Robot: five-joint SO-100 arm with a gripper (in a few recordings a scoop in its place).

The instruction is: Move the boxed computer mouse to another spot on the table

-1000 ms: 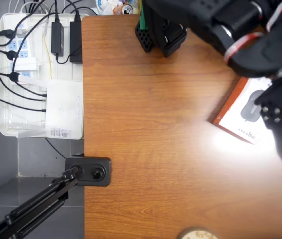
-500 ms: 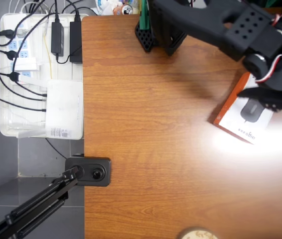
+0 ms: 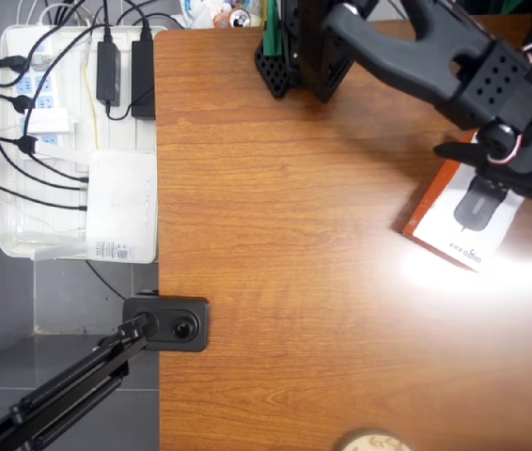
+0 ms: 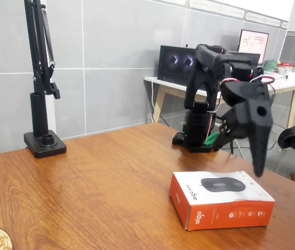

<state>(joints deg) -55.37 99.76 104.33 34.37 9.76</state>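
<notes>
The boxed computer mouse lies flat near the right edge of the table, white top up with a dark mouse pictured on it. In the fixed view its orange-red sides face the camera. My black gripper hovers over the box's far end, part of it covering that end in the overhead view. In the fixed view the gripper hangs above the box's far right side, its long finger pointing down and stopping just short of the box top. The jaws stand apart with nothing between them.
The arm's base stands at the table's back edge. A white tray of power strips and cables sits off the left side. A camera clamp grips the left edge, and a round coaster lies at the front edge.
The gripper has swung from the box's right and front side toward its back end, uncovering more of the box top. The box has not moved.
</notes>
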